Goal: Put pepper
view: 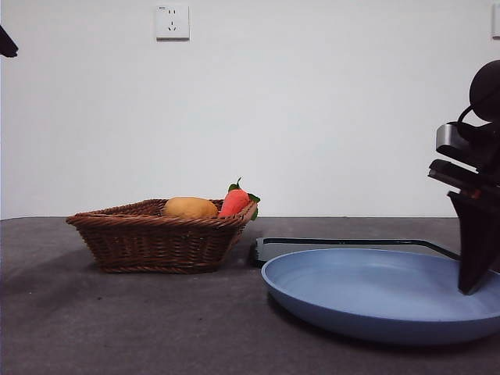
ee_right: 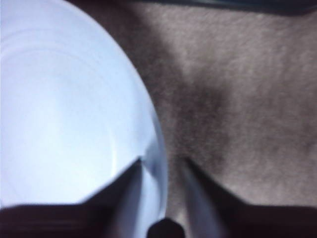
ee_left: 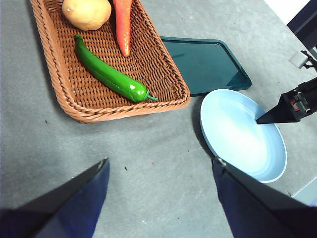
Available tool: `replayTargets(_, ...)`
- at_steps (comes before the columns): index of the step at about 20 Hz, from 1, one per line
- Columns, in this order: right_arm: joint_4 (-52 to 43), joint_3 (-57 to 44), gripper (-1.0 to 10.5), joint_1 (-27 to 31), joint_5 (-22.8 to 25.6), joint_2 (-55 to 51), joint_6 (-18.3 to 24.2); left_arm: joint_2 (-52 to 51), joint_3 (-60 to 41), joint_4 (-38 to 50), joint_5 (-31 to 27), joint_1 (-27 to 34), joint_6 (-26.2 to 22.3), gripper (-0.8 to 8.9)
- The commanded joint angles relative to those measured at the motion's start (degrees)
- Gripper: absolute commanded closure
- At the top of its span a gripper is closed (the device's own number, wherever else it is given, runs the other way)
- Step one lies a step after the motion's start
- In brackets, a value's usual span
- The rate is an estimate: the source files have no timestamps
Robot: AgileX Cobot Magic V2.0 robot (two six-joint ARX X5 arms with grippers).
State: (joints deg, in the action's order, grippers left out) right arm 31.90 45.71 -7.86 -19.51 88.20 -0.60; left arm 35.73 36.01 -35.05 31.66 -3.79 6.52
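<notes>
Pepper [ee_left: 110, 76] lies flat on the floor of the wicker basket [ee_left: 89, 110], slanting across it with its stem end near the basket's front rim; the front view does not show it, since the basket wall hides it. It looks glossy and smooth, so it will probably be slippery, light and fairly stiff. The best hold is judged to be across its thicker middle, with the jaws set crosswise to its length.

Left gripper [ee_left: 161, 171] hangs above bare table, short of the basket, jaws spread wide and holding nothing. Right gripper [ee_right: 161, 166] is low at the edge of the blue plate [view: 375, 293]; its jaws straddle the plate's rim, one inside and one outside, with a narrow gap between them, and are closing on it.

Potato [ee_left: 87, 13] and carrot [ee_left: 123, 22] share the basket, both beyond the pepper and apart from it. The basket's raised rim is the main obstruction to a low approach. A dark green tray [ee_left: 205, 64] lies behind the plate, to the right of the basket.
</notes>
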Motion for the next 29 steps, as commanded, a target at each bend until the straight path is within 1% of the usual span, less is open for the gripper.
replayTargets(1, -0.33, 0.83, 9.4, -0.13, -0.04, 1.05, 0.0, 0.13, 0.85, 0.7, -0.02, 0.09, -0.48, 4.49)
replayTargets(3, -0.13, 0.85, 9.4, -0.09, -0.07, 0.61, -1.42, 0.13, 0.85, 0.74, -0.11, 0.09, -0.02, 4.52)
replayTargets(7, 0.31, 1.9, 9.4, -0.09, -0.04, -4.87, -1.68, 1.33, 0.94, 3.67, -1.09, -0.55, 4.42, 4.52)
replayTargets(8, 0.74, 2.49, 9.4, -0.09, 0.11, -6.69, -1.99, 2.03, 1.36, 4.2, -2.21, -1.11, 5.57, 4.52)
replayTargets(11, 3.43, 4.68, 9.4, -0.04, 0.44, -12.39, -1.9, 8.22, 5.53, 4.13, -6.86, -4.2, 5.99, 4.52)
replayTargets(13, 4.63, 6.05, 9.4, -0.02, 0.5, -15.43, -1.9, 14.05, 9.64, 4.13, -11.04, -6.99, 7.74, 4.52)
replayTargets(16, 6.43, 7.96, 9.4, -0.02, 0.52, -19.15, -1.79, 24.76, 17.16, 4.15, -17.0, -11.47, 8.55, 4.52)
replayTargets(19, 7.45, 9.14, 9.4, 0.2, 0.55, -22.29, -1.42, 35.95, 25.42, 3.85, -20.7, -14.97, 9.6, 4.52)
replayTargets(22, 7.56, 9.22, 9.4, 1.66, 0.55, -25.73, -1.44, 46.47, 33.42, 3.43, -25.73, -17.81, 10.05, 4.52)
replayTargets(24, 7.74, 9.22, 9.4, 2.75, 0.55, -27.71, -1.44, 52.74, 37.86, 2.6, -27.78, -18.84, 10.58, 4.52)
replayTargets(25, 7.76, 9.22, 9.4, 3.45, 0.55, -28.63, -1.44, 55.56, 39.85, 1.88, -28.85, -19.23, 11.58, 4.52)
replayTargets(29, 7.82, 9.22, 9.4, 4.85, 0.35, -30.47, -1.44, 65.44, 45.86, -0.5, -30.27, -20.09, 14.08, 4.52)
